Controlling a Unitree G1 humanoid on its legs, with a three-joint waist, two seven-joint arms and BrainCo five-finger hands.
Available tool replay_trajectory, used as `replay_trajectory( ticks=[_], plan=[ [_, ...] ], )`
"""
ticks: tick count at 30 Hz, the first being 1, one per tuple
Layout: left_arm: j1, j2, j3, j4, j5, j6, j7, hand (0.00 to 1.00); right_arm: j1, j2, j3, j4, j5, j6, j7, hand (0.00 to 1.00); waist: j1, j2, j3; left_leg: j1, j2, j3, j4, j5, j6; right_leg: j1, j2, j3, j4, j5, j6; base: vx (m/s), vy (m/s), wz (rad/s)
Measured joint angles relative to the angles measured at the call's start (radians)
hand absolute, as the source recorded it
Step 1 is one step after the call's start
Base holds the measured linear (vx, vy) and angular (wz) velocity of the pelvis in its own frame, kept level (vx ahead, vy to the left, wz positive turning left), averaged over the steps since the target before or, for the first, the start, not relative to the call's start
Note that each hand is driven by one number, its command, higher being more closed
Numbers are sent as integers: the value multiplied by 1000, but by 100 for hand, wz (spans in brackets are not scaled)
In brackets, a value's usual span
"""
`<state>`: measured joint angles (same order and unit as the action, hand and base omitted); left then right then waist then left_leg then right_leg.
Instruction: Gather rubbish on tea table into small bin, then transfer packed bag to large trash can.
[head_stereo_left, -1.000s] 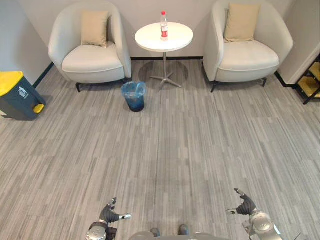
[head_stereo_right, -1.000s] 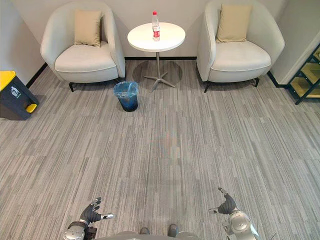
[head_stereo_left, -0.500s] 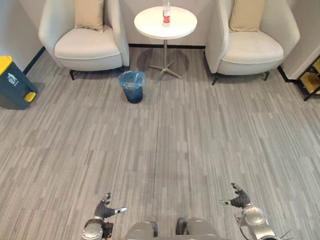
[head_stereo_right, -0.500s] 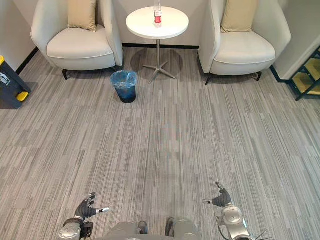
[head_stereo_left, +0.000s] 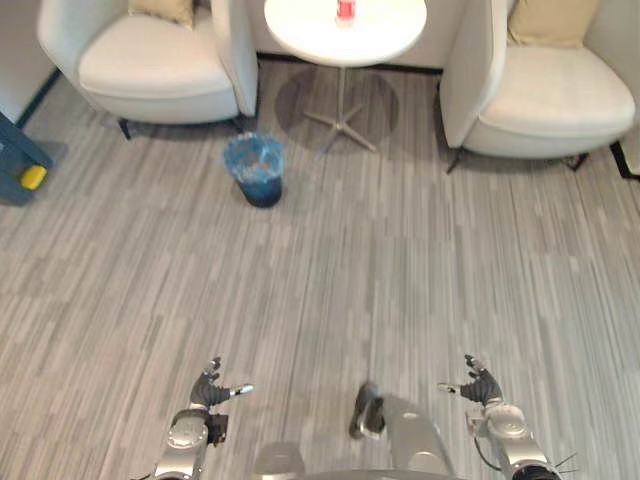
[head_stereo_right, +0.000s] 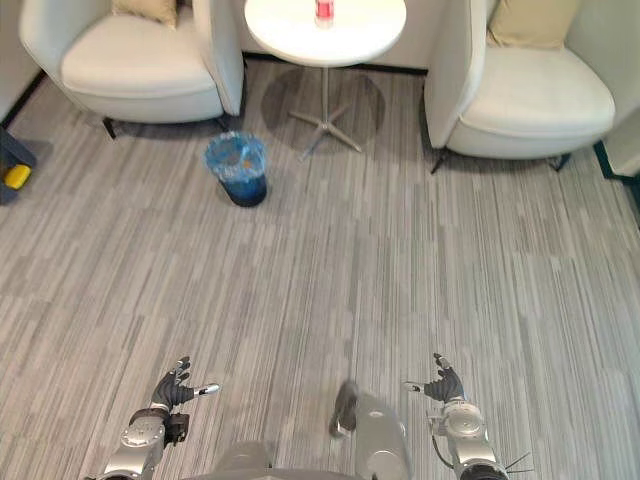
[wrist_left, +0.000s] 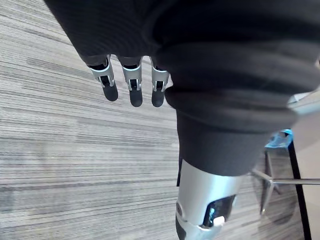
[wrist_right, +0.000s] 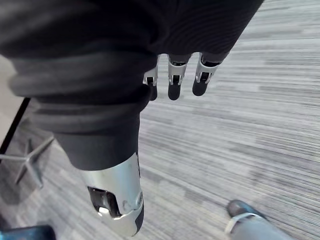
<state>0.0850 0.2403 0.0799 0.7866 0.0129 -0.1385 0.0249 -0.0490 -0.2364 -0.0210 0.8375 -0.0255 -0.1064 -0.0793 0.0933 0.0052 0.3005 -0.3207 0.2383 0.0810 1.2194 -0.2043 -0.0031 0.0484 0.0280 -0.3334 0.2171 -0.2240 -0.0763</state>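
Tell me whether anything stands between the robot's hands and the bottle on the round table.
Nothing visible does. The left hand and right hand hang open, far from the bottle on the table. The nearest thing is the small bin, on the floor left of the table's foot, beside the approach.

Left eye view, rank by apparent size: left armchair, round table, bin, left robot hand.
1. left armchair, even with its top cut off by the frame
2. round table, also cut off at the top
3. bin
4. left robot hand, smallest, though it is nearest the camera
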Motion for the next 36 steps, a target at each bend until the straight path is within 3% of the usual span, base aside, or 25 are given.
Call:
replay_trajectory(
  ticks=[2,3,5,6,7,9,10,11,12,13,14,15,17,20,21,22,23,24,27,28,30,32,34,35,36],
  plan=[
    [7,-5,0,-18,-1,0,1,0,-26,-6,-1,2,18,-1,-8,0,16,-17,10,-114,-49,35,-164,-23,-4,93,-2,22,-90,-1,4,558,-71,-33],
    [14,-9,0,-31,-1,0,3,0,-36,-12,-1,3,19,-1,-12,0,42,-24,14,-161,-88,42,-346,-23,-14,130,-16,51,-119,-16,29,604,47,-73],
    [24,-28,13,-36,-2,0,6,0,-45,-19,-2,4,19,0,-15,0,88,-14,21,-191,-151,39,-713,45,-65,205,-32,105,-156,-55,72,660,119,-81],
    [32,-34,15,-41,-3,0,12,0,-44,-19,-1,4,19,0,-15,0,91,-3,16,-183,-154,35,-820,77,-67,229,-30,121,-163,-71,78,734,226,-82],
    [62,-30,22,-41,-3,-1,22,0,-44,-3,2,6,19,3,-19,0,112,1,11,-183,-155,30,-851,199,-19,286,-28,167,-164,-131,107,746,256,-64],
    [54,-31,42,-38,-3,0,24,0,-37,18,5,7,19,5,-26,0,111,-44,5,-202,-179,50,-751,186,40,289,-77,179,-97,-142,99,827,275,-21],
    [49,-36,41,-38,-3,-1,22,0,-30,21,4,14,18,5,-26,0,110,-70,-6,-196,-205,64,-707,117,59,230,-119,203,64,-134,111,729,242,10],
    [50,-37,40,-33,-3,0,22,0,-29,24,3,15,18,5,-27,0,105,-75,-5,-168,-223,65,-682,76,75,172,-144,224,242,-91,157,853,272,26],
    [48,-29,40,-14,-3,1,22,0,-29,35,-2,29,17,5,-27,0,81,-79,-5,-105,-248,58,-680,28,93,89,-168,251,503,15,223,688,213,34],
    [46,-25,39,-8,-3,4,23,0,-29,37,-1,37,16,5,-26,0,73,-79,-4,-65,-259,52,-687,13,100,44,-176,257,632,28,237,664,163,45],
    [46,-22,34,-7,-3,6,25,0,-21,40,-1,44,15,6,-26,0,64,-78,-4,34,-277,40,-720,-19,108,-34,-202,235,819,11,204,639,116,44],
    [42,-21,30,-8,-3,6,27,0,-9,43,0,41,15,4,-26,0,49,-67,-4,136,-285,9,-772,-41,112,-97,-207,183,891,-17,134,636,96,44],
    [25,-20,27,-10,-3,4,30,0,3,49,0,40,16,0,-26,0,28,-53,-6,261,-282,-40,-862,-65,117,-207,-191,110,826,-50,82,624,23,62],
    [-19,-22,6,-8,-3,5,34,0,21,47,-1,41,16,2,-26,0,-5,-49,-3,385,-258,-117,-914,-99,97,-341,-123,102,403,-48,113,667,-93,88],
    [-35,-22,-4,-9,-3,4,34,0,30,46,-4,41,17,6,-26,0,-22,-54,-5,421,-252,-156,-930,-114,82,-367,-92,145,183,30,133,634,-180,88],
    [-40,-25,-7,-7,-3,4,35,0,33,46,-8,41,17,7,-26,0,-26,-56,-4,437,-245,-173,-939,-121,68,-367,-78,170,117,121,137,782,-245,110],
    [-41,-27,-11,-8,-2,3,35,0,49,48,-14,41,17,7,-27,0,-29,-55,-9,471,-235,-201,-942,-136,41,-341,-48,202,35,277,127,826,-276,78],
    [-44,-40,-9,-2,-2,3,37,0,51,39,-18,41,16,11,-25,0,-21,-28,-15,492,-190,-223,-925,-151,16,-323,-14,203,46,296,61,711,-235,52],
    [-35,-43,2,12,-2,6,37,0,17,43,-21,29,16,16,-25,0,-28,-21,-20,411,-184,-215,-710,-76,-75,-294,-12,165,101,205,13,610,-216,35],
    [-17,-63,16,10,-2,7,40,0,26,44,-14,1,19,15,-26,0,-15,-14,-19,298,-150,-165,-399,16,-95,-153,7,167,18,187,7,560,-166,29],
    [-9,-67,13,11,-2,7,40,0,26,56,-14,-11,26,7,-28,0,-4,-13,-18,243,-93,-87,-290,-51,-79,-55,21,171,-35,186,5,503,-103,8],
    [-10,-85,10,8,-2,5,40,0,17,53,-21,-14,29,-2,-31,0,7,-17,-20,174,-78,-40,-339,-111,-60,8,14,181,-69,185,4,453,-23,-8],
    [-9,-96,7,9,-2,6,40,0,0,58,-34,-27,30,-2,-34,0,8,-16,-19,94,-96,-33,-596,-105,-71,34,-10,185,-68,178,16,310,87,-13],
    [-9,-97,2,8,-2,6,40,0,4,62,-45,-29,30,-2,-34,0,7,-15,-19,88,-103,-32,-690,-73,-86,42,-17,185,-62,161,42,283,147,-12],
    [3,-104,-12,8,-2,5,40,0,21,51,-56,-38,30,-2,-35,0,6,21,-30,99,-95,-33,-866,138,-83,64,-2,186,-48,109,87,239,148,-10]
  ],
)
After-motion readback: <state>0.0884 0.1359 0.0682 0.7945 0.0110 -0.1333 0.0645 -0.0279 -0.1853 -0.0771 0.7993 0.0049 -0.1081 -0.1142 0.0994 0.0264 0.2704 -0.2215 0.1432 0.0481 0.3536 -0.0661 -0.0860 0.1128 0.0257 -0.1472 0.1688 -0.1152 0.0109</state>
